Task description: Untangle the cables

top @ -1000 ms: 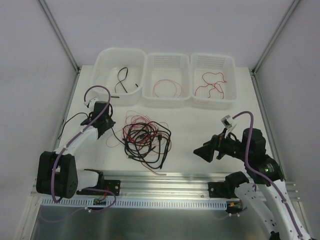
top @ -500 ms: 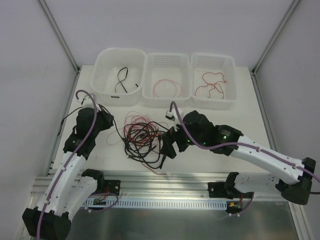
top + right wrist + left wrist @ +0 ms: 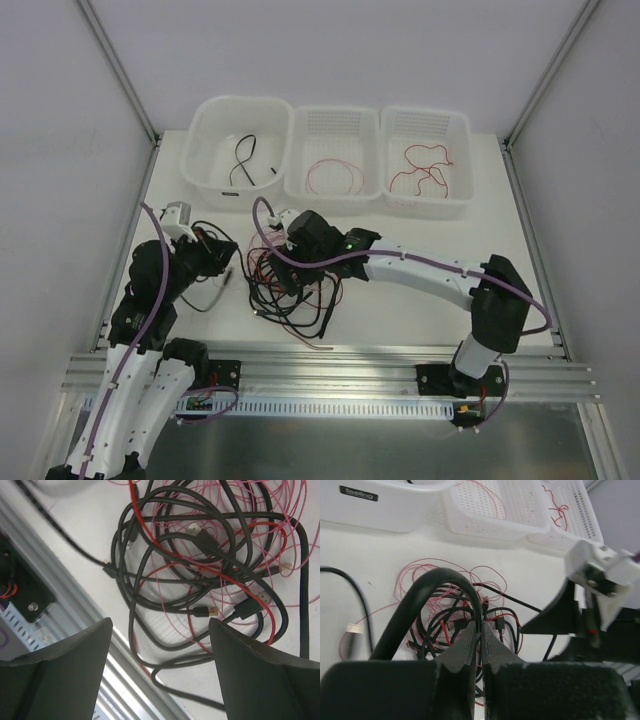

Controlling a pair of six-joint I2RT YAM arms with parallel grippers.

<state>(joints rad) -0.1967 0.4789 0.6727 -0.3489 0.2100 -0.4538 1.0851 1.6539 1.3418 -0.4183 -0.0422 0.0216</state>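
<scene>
Picking stage: right end effector (image 3: 160, 625), jaws apart, hovers over the tangled cables (image 3: 200, 565); left end effector (image 3: 481, 630) is closed, seemingly pinching a black cable (image 3: 427, 582). Next: isolate one strand.

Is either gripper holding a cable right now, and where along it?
The left gripper is shut on a black cable, pinched on the cord, not at a plug. The right gripper hangs open over the tangle, holding nothing.

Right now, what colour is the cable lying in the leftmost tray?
The cable is black; top external view shows it best.
</scene>
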